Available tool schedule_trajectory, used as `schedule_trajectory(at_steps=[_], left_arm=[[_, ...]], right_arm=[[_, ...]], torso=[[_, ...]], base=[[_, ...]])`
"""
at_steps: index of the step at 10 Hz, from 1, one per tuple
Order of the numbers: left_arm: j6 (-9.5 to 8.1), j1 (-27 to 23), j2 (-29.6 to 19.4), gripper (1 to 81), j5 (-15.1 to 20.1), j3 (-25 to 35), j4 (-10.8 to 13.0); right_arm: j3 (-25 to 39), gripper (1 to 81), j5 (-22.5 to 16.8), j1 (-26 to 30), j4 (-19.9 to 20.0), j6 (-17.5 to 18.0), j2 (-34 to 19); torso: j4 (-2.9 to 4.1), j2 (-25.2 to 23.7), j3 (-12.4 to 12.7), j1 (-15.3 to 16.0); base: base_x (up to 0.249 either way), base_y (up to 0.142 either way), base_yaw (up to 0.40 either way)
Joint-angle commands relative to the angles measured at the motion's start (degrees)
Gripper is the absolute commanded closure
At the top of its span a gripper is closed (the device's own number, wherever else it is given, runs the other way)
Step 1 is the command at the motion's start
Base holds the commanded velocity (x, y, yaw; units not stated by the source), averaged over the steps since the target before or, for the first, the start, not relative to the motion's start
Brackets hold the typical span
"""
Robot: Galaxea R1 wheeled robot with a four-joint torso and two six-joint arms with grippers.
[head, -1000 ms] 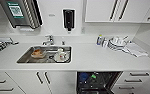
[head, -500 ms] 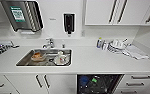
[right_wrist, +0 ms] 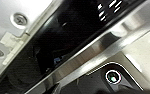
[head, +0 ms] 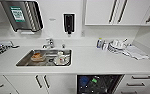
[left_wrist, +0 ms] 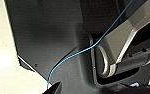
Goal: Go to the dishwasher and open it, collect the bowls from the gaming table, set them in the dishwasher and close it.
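Where the dishwasher (head: 99, 83) gapes (dark interior), bowls (head: 84, 81) sit.

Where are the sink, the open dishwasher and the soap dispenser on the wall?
sink (head: 23, 61): head view, on the bare steel floor of the basin's left end.
dishwasher (head: 99, 83): head view, on its dark open interior under the counter.
soap dispenser (head: 68, 23): head view, on its black front.
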Motion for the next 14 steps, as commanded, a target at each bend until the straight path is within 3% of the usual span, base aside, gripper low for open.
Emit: schedule_trajectory(at_steps=[1,3,4,8,10,12,14], left_arm=[[0.01,-0.28,-0.66,1.0,3.98,0.21,-0.49],[0.01,-0.20,-0.58,1.0,3.90,0.21,-0.49],[0.10,-0.11,-0.40,1.0,3.90,0.21,-0.49],[0.28,-0.10,0.12,1.0,3.98,0.21,-0.31],[0.36,-0.10,0.48,1.0,3.98,0.21,-0.05],[0.36,-0.02,0.65,1.0,3.90,0.21,0.04],[0.36,-0.11,0.21,1.0,3.10,0.21,-0.05]], right_arm=[[-6.97,1.0,-0.52,8.87,4.07,0.47,4.02],[-3.55,1.0,-0.43,12.56,6.89,0.56,3.15],[1.43,1.0,-0.26,14.93,7.33,0.56,0.70],[28.62,1.0,4.99,23.53,8.65,0.92,-16.74],[40.02,1.0,8.88,25.31,6.65,0.56,-23.99],[45.31,1.0,9.86,22.62,2.51,0.04,-26.82],[41.30,1.0,9.68,11.55,-5.37,-0.49,-23.23]], torso=[[0.00,0.00,0.00,0.00],[0.00,0.00,0.00,0.00],[0.00,0.00,0.00,0.00],[0.00,0.00,0.00,0.00],[0.00,0.00,0.00,0.00],[0.00,0.00,0.00,0.02],[0.00,0.00,0.00,0.05]], base=[[0.000,0.000,0.000],[0.000,0.000,0.000],[0.000,0.000,0.000],[0.000,0.000,0.000],[0.000,0.000,0.000],[0.000,0.000,0.000],[0.000,0.000,0.000]])
